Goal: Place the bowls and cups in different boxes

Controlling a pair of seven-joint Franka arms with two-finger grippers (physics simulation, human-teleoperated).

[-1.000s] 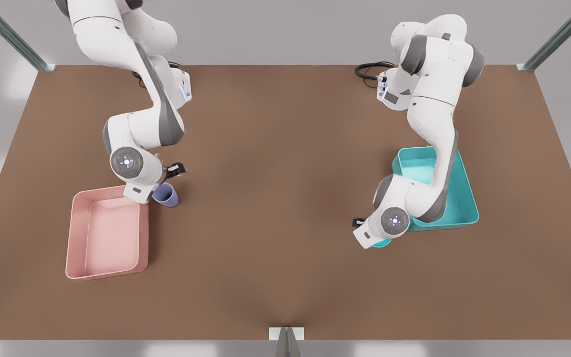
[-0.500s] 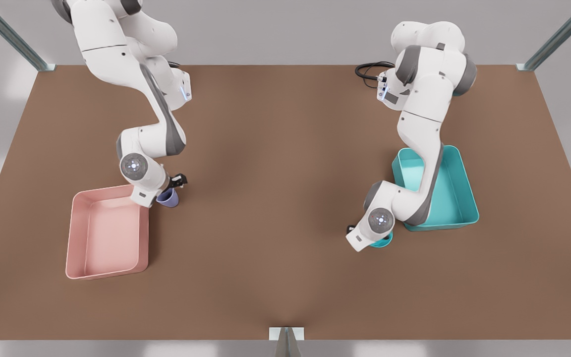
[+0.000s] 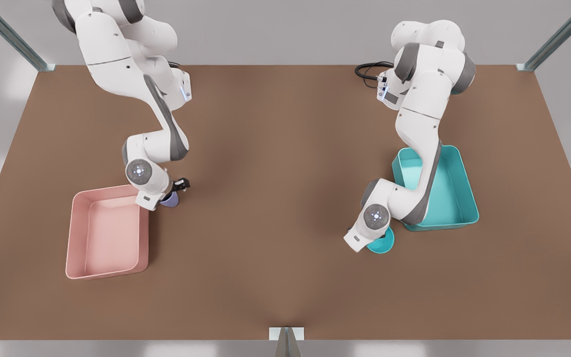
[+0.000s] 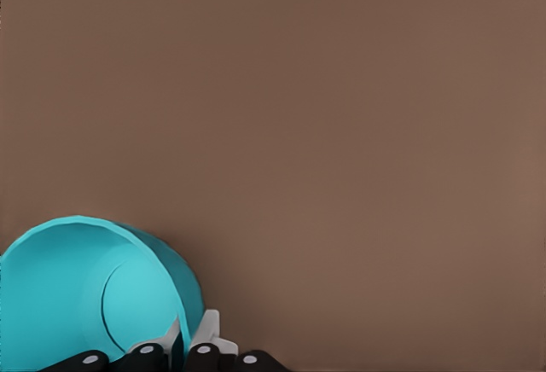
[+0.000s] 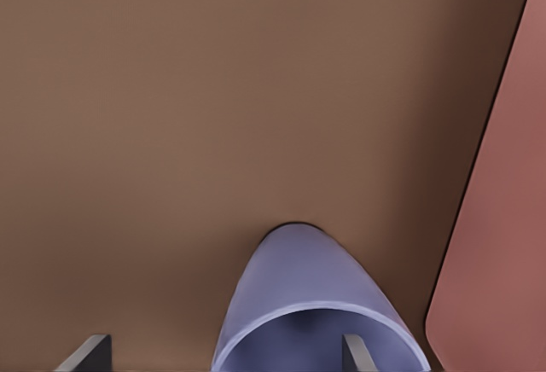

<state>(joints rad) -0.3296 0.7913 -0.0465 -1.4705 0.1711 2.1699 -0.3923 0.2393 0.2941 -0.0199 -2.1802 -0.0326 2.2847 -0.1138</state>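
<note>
The teal bowl (image 3: 383, 242) sits on the table just in front of the teal box (image 3: 465, 198). My left gripper (image 4: 193, 340) belongs to the arm on the front view's right, and its fingers pinch the rim of the bowl (image 4: 77, 295), which looks tilted. The lavender cup (image 3: 171, 200) stands beside the far corner of the pink box (image 3: 75, 233). My right gripper (image 5: 223, 353), on the arm at the front view's left, is open and straddles the cup's wall, one finger over the mouth and the other outside. The wrist hides most of the cup in the front view.
The pink box (image 5: 512, 244) edge lies close beside the cup. A black cable (image 3: 367, 72) is coiled at the table's far edge. Bare brown table (image 3: 275, 198) spreads between the two arms.
Both arms have come down lower over their things. The right gripper has come down over the cup's rim, and the left wrist has shifted so more of the bowl shows.
</note>
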